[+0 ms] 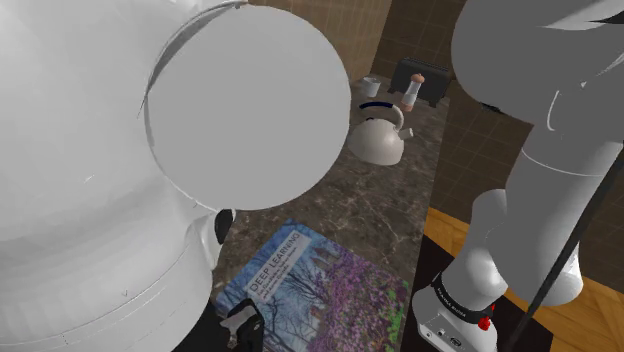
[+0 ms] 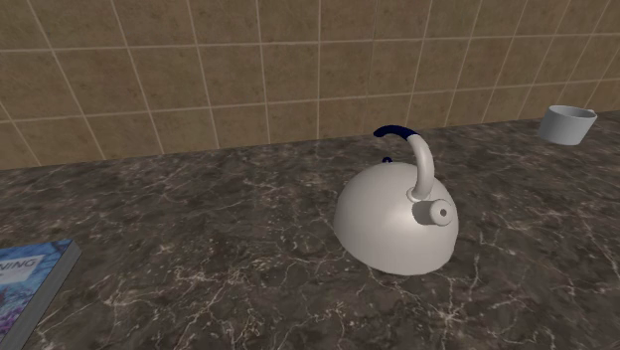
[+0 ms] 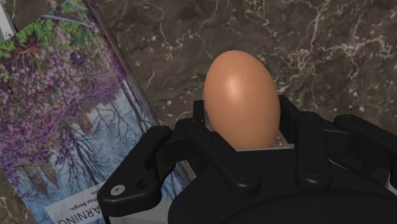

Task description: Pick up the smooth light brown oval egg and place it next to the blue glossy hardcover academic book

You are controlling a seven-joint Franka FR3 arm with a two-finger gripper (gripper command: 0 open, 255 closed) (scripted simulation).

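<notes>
Wrist view: egg, light brown and smooth, clasped between the two black fingers of the gripper. The jaws are closed to the egg's width, one finger on each side of the shell. The egg sits over bare dark marbled counter, just beside the long edge of the book. Whether the shell touches the counter, cannot tell.

Book has a blue glossy cover with purple blossom trees and dark title lettering on a white label, and lies flat.

Shoulder view: white arm up close. Book lies toward the counter's near end. White kettle with a blue-topped handle stands farther along. White mug and black toaster stand at the far edge by the tiled wall. Stand is off the counter's side edge.

Second exterior view: kettle mid-counter, mug near the back edge.
</notes>
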